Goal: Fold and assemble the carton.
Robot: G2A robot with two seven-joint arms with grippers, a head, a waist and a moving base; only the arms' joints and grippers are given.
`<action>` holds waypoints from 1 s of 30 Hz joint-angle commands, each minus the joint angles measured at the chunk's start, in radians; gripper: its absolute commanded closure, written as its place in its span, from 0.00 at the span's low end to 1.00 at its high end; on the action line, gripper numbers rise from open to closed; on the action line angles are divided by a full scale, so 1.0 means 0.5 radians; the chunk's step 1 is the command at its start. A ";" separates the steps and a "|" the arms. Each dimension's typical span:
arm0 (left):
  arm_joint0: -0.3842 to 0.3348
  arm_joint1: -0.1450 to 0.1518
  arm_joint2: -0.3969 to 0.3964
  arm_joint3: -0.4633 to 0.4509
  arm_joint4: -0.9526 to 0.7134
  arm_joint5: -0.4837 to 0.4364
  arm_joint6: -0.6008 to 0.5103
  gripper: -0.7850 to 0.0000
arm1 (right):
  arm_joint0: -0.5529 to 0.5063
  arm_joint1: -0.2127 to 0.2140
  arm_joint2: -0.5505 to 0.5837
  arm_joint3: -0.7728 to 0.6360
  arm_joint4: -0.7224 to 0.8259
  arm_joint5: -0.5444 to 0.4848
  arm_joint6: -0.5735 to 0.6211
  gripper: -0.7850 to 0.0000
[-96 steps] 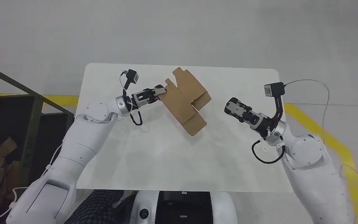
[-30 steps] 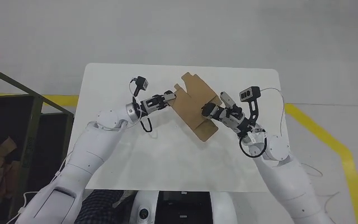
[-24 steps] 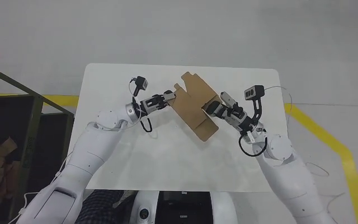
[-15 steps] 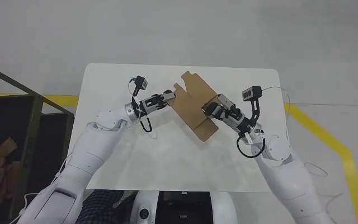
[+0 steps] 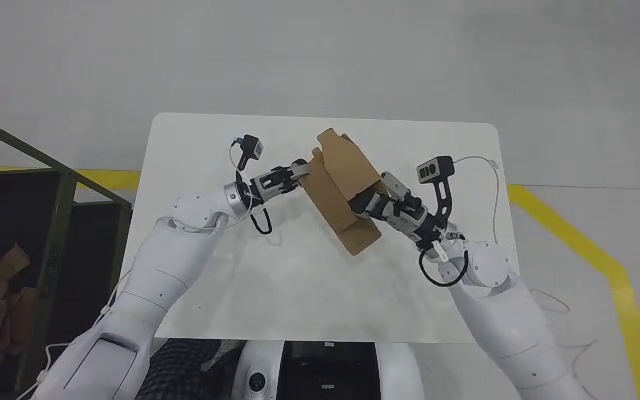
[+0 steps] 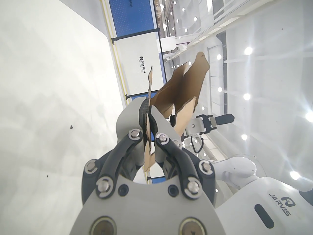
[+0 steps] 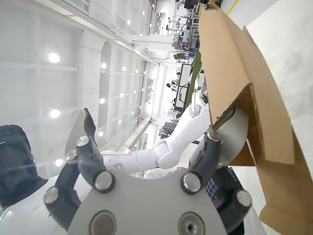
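The brown carton [image 5: 340, 190] is held partly opened and tilted above the middle of the white table [image 5: 250, 280]. My left gripper [image 5: 298, 172] is at its left side, shut on a thin flap edge [image 6: 148, 123]; the carton's panels [image 6: 181, 91] rise beyond the fingers. My right gripper [image 5: 372, 203] is at the carton's right end and stands open. One of its fingers [image 7: 231, 128] is tucked inside under a folded flap of the carton [image 7: 234, 69]. The other finger [image 7: 84, 123] stands free in the air.
The table's rounded far corners and front edge bound the work area. A dark green frame [image 5: 40, 190] stands off the table's left side. A yellow floor line [image 5: 570, 230] runs past the right side. A cable [image 5: 480, 160] loops from the right wrist.
My right arm came in from the right and slid one finger into the carton's end. The carton has stayed at about the same height. My left gripper kept its hold on the flap.
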 commanded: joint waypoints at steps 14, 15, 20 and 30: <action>-0.021 -0.028 0.002 0.043 -0.012 -0.002 0.030 1.00 | -0.010 -0.029 -0.095 -0.070 0.002 0.004 0.080 0.00; -0.021 -0.030 0.001 0.041 -0.014 -0.003 0.030 1.00 | -0.009 -0.031 -0.101 -0.062 0.001 0.009 0.075 0.00; -0.020 -0.036 -0.005 0.039 -0.016 -0.006 0.027 1.00 | -0.002 -0.042 -0.129 -0.056 0.009 0.016 0.087 0.00; -0.027 -0.048 -0.023 0.035 -0.021 -0.015 0.032 1.00 | -0.020 -0.061 -0.213 -0.094 -0.016 0.065 0.120 0.00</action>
